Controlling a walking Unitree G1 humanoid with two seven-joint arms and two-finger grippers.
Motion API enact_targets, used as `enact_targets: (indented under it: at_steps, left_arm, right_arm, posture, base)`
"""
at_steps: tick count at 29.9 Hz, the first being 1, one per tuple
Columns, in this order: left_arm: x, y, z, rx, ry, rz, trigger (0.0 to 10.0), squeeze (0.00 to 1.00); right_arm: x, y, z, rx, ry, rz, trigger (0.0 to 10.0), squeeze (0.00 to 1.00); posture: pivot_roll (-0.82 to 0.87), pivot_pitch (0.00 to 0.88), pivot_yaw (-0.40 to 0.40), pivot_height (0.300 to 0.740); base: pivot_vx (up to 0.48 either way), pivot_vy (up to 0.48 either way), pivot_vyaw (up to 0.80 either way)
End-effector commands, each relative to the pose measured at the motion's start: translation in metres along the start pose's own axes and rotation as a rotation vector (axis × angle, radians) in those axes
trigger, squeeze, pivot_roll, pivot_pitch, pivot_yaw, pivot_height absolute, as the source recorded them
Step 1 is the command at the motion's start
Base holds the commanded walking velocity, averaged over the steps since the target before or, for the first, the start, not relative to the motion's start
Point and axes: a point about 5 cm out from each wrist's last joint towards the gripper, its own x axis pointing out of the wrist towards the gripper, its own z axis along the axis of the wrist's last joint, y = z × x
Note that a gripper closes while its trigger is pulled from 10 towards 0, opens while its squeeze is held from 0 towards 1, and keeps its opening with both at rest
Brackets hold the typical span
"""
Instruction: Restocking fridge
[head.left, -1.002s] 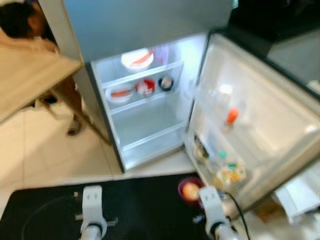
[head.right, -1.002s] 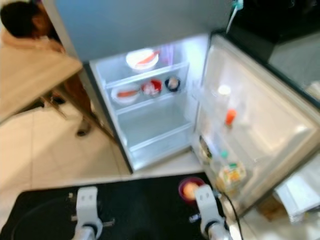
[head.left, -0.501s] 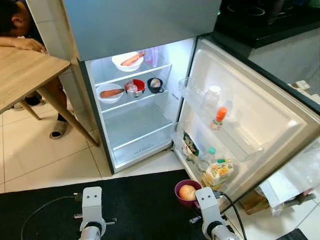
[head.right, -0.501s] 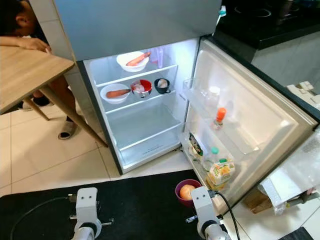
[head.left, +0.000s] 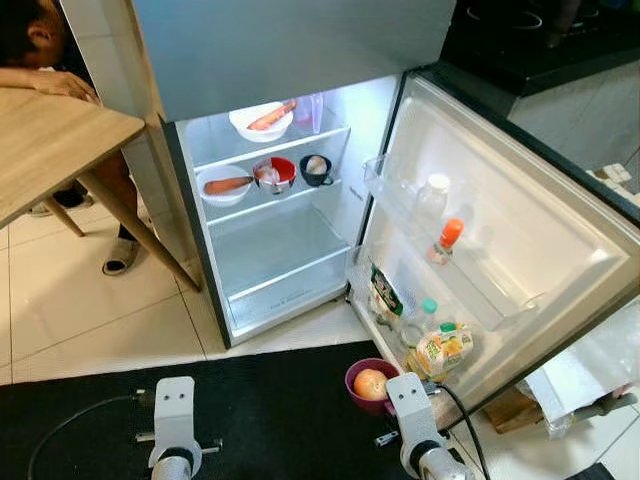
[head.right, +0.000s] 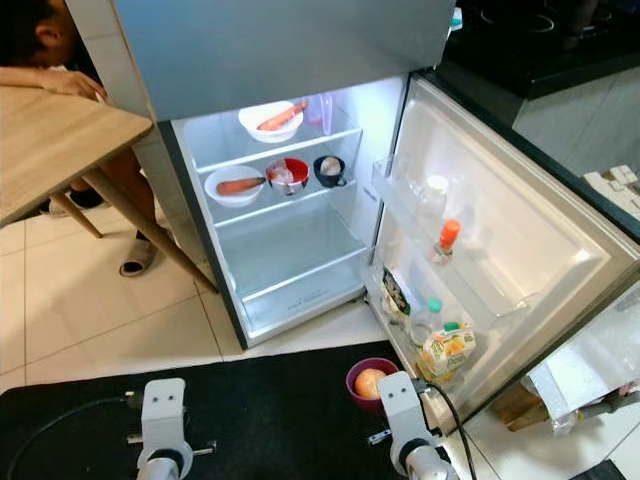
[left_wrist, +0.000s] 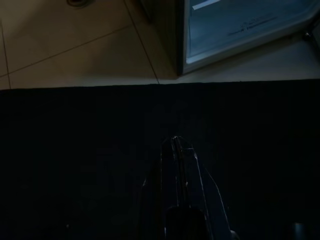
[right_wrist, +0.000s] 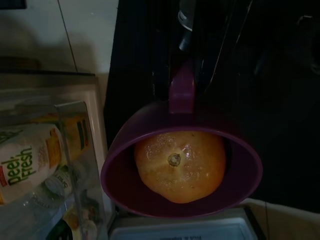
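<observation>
The right gripper (right_wrist: 186, 47) has its jaws closed on the handle of a purple cup (right_wrist: 125, 175) holding an orange fruit (right_wrist: 180, 165), low and right of centre in the head view, just beside the open fridge door (head.left: 520, 230). The left gripper (left_wrist: 178, 150) hangs with jaws pressed together, holding nothing, over the black mat (head.left: 280, 410) at lower left. In the fridge (head.left: 270, 250) at upper centre, bowls sit on the upper shelves. A person (head.left: 40, 40) leans on the tabletop (head.left: 50, 140) at upper left.
</observation>
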Motion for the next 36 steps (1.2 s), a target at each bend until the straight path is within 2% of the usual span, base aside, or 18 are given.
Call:
enact_targets:
  at_steps: [1,10,24,32,36]
  left_arm:
    - [-0.0012,0.0048,-0.0032,0.019,0.016,0.007,10.0,0.00]
    - [-0.0006,0.0048,-0.0021,0.020,0.014,0.003,10.0,0.00]
    - [-0.0008,0.0046,-0.0022,0.018,0.012,0.002,10.0,0.00]
    - [-0.0008,0.0057,-0.0021,0.021,0.012,0.002,10.0,0.00]
    - [-0.0006,0.0057,-0.0018,0.021,0.011,0.003,10.0,0.00]
  right_arm:
    - [-0.0003,0.0003,-0.0013,0.002,0.008,0.002,10.0,0.00]
    - [-0.0002,0.0040,-0.0008,-0.015,0.003,0.021,10.0,0.00]
    - [0.0002,0.0029,0.0000,-0.030,0.002,0.017,10.0,0.00]
    - [-0.0001,0.0017,-0.0005,-0.003,0.002,0.002,10.0,0.00]
    - [0.0002,0.0038,0.0006,-0.036,-0.005,0.027,10.0,0.00]
  posture:
    - [-0.06,0.061,-0.018,0.731]
    - [-0.06,0.061,-0.016,0.731]
    - [-0.06,0.065,-0.017,0.731]
    - [-0.05,0.064,-0.015,0.731]
    - [-0.05,0.062,-0.017,0.731]
  base:
    - [0.334,0.000,0.00]
    - [0.331,0.000,0.00]
    - [0.334,0.000,0.73]
    - [0.336,0.000,0.00]
    - [0.334,0.000,0.00]
